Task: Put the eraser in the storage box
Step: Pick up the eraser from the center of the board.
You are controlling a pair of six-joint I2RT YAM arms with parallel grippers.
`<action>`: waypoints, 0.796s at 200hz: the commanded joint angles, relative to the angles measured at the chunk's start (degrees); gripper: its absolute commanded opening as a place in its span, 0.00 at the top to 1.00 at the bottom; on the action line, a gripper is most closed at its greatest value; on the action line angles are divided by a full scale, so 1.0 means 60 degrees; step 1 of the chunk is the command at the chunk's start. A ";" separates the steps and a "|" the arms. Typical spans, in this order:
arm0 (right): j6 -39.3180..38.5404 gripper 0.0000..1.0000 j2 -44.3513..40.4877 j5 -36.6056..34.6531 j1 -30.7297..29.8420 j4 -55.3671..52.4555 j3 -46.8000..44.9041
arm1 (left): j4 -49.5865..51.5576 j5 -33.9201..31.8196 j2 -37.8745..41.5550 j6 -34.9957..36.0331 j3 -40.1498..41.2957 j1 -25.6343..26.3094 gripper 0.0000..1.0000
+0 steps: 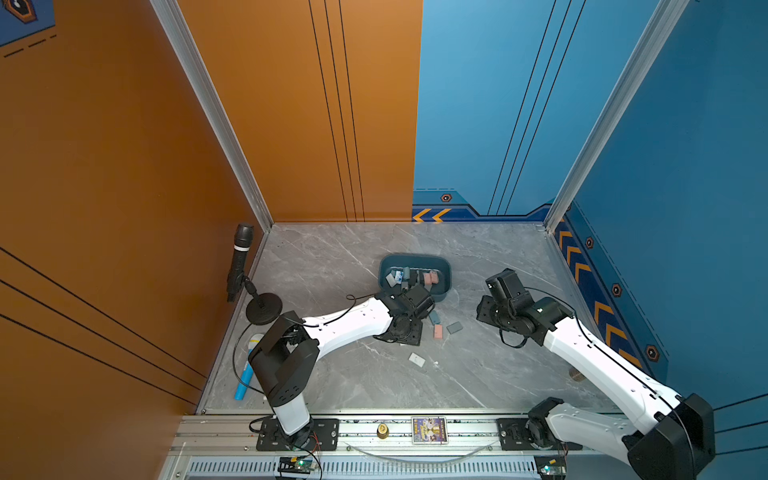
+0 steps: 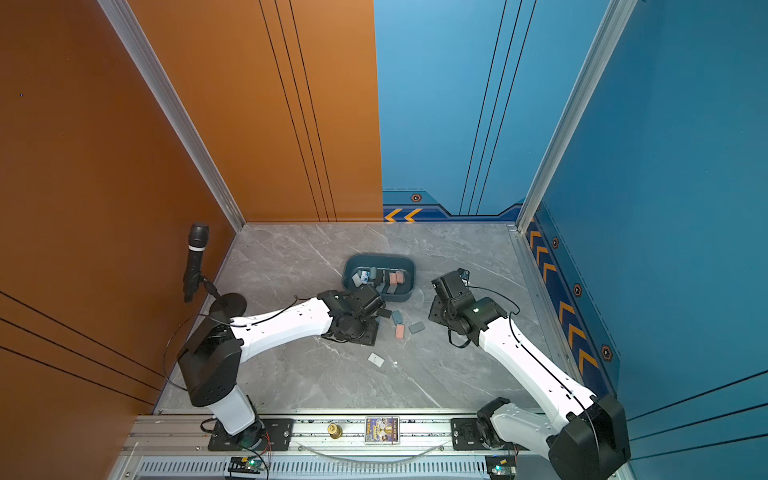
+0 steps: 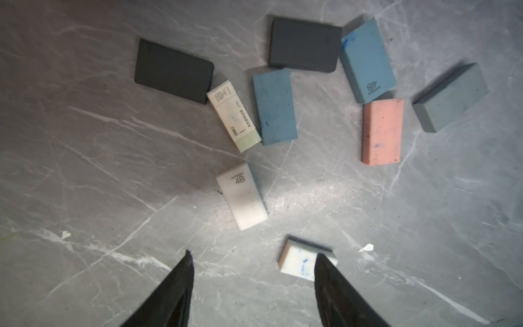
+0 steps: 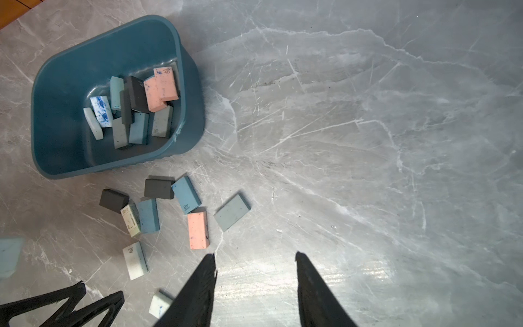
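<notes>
Erasers (image 1: 454, 327) lie in two lots on the grey marbled table (image 1: 332, 257): a heap inside the storage box (image 1: 415, 258), the rest loose on the table just in front of it. The left arm (image 1: 349, 322) reaches over the loose lot and hides part of it in both top views. The right arm (image 1: 582, 345) ends near the box, apart from it.

The box, dark teal, stands mid-table towards the back wall.

The left gripper (image 3: 253, 253) points down at the table, jaws wide apart with nothing between them. The right gripper (image 4: 254, 254) also stands parted and empty, above bare table.

In the left wrist view the loose pieces are:
- two black erasers (image 3: 174, 70), one touching a blue eraser (image 3: 274, 107)
- a blue 4B eraser (image 3: 368, 61) against a pink eraser (image 3: 382, 131)
- a grey-blue eraser (image 3: 451, 97), set apart
- a sleeved white eraser (image 3: 233, 114)
- a white 4B eraser (image 3: 242, 195)
- a small blue-smeared white eraser (image 3: 297, 263), partly covered by one fingertip; whether they touch I cannot tell
</notes>
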State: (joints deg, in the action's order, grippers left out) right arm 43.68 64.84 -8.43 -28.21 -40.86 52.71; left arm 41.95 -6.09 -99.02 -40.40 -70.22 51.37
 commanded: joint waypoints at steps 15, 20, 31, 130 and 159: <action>0.0404 0.52 -0.0332 -0.0317 0.0131 0.0145 -0.0316 | 0.0511 -0.0474 -0.0407 -0.0325 -0.0150 0.0083 0.31; 0.0403 0.52 -0.0341 -0.0317 0.0132 0.0149 -0.0332 | 0.0516 -0.0476 -0.0453 -0.0348 -0.0165 0.0081 0.31; 0.0418 0.52 -0.0364 -0.0323 0.0145 0.0147 -0.0361 | 0.0506 -0.0465 -0.0553 -0.0381 -0.0199 0.0102 0.31; 0.0699 0.51 -0.0852 -0.0382 0.0145 -0.0042 -0.0788 | 0.0507 -0.0359 -0.1359 -0.0334 -0.0566 0.0075 0.33; 0.0678 0.51 -0.0851 -0.0396 0.0160 -0.0046 -0.0787 | 0.0495 -0.0525 -0.1436 -0.0458 -0.0457 0.0000 0.34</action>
State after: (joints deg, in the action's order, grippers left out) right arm 46.83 60.40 -9.30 -27.64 -40.32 48.64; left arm 43.51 -7.38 -106.56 -41.95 -72.55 51.44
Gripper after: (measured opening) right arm 0.486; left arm 0.667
